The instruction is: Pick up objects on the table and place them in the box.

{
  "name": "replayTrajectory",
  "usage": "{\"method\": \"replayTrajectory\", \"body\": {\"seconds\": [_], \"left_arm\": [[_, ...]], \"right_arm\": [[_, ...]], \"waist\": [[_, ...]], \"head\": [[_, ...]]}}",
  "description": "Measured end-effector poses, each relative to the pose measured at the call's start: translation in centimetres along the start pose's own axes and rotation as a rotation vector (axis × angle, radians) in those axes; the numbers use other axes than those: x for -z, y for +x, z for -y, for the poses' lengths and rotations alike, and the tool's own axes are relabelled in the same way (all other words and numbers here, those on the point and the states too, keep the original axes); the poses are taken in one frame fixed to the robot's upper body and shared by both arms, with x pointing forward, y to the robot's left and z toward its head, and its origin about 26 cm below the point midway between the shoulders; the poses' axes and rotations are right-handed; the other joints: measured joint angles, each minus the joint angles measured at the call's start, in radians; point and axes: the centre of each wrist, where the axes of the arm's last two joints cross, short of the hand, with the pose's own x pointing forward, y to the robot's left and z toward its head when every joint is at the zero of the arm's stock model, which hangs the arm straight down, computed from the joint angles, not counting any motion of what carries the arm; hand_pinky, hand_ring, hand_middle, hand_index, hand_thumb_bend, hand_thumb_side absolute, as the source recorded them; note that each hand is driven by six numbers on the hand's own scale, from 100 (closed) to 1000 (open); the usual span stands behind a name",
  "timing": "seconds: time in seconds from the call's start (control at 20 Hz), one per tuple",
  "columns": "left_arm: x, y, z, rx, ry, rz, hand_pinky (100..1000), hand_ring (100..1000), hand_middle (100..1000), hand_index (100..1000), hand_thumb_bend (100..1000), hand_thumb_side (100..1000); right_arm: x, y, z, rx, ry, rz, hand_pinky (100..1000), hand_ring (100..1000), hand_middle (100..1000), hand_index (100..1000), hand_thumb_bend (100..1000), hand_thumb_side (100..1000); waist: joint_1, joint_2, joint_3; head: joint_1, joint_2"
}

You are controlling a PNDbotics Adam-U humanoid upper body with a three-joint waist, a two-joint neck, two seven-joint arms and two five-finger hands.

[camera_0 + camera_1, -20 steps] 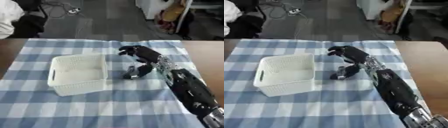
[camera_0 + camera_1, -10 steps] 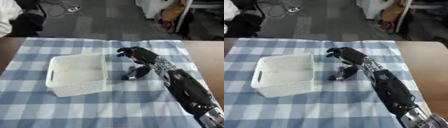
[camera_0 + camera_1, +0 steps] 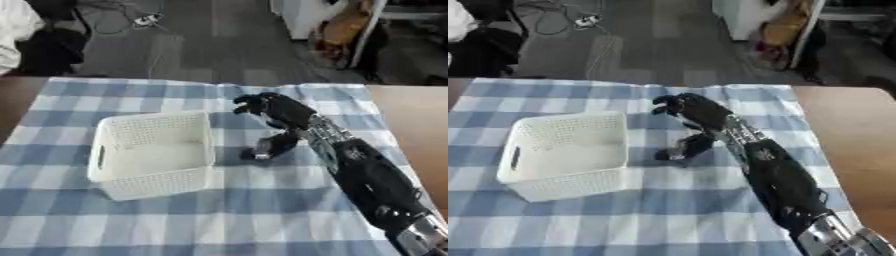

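**Layout on the counter**

Basket sits left-centre on cloth, which covers the counter. No small object lies on cloth. Right robot hand is right of basket, arm running to near-right corner.

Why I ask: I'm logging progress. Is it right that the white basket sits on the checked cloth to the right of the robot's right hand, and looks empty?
Not quite: the white basket sits to the left of the right hand, as the left eye view shows. It is on the checked cloth and looks empty.
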Motion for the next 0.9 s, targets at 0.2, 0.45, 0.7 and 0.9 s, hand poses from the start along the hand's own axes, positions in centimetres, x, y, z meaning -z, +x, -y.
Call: {"method": "replayTrajectory", "body": {"seconds": [0.2, 0.45, 0.7, 0.9], "left_arm": [[-0.01, 0.00, 0.15, -0.007, 0.000, 0.000, 782, 604, 937, 747, 103, 885], [-0.03, -0.01, 0.21, -0.009, -0.002, -0.001, 780, 607, 937, 746, 102, 885], [0.01, 0.01, 0.24, -0.010, -0.003, 0.000, 778, 608, 937, 747, 102, 884], [0.13, 0.05, 0.30, -0.013, -0.006, 0.005, 776, 609, 938, 747, 102, 881]], "right_arm": [[-0.20, -0.21, -0.23, -0.001, 0.007, -0.013, 777, 768, 890, 881, 725, 1000], [-0.41, -0.32, -0.56, 0.004, 0.019, -0.022, 781, 771, 890, 883, 716, 1000], [-0.56, -0.38, -0.82, 0.005, 0.030, -0.025, 777, 768, 888, 881, 706, 1000], [-0.67, -0.43, -0.96, -0.002, 0.038, -0.022, 775, 765, 887, 877, 734, 1000]], "waist": [[-0.001, 0.007, 0.004], [-0.003, 0.011, 0.005], [-0.003, 0.014, 0.006], [0.000, 0.017, 0.007]], "head": [[-0.007, -0.007], [-0.007, -0.008], [-0.007, -0.015], [-0.007, -0.025]]}}
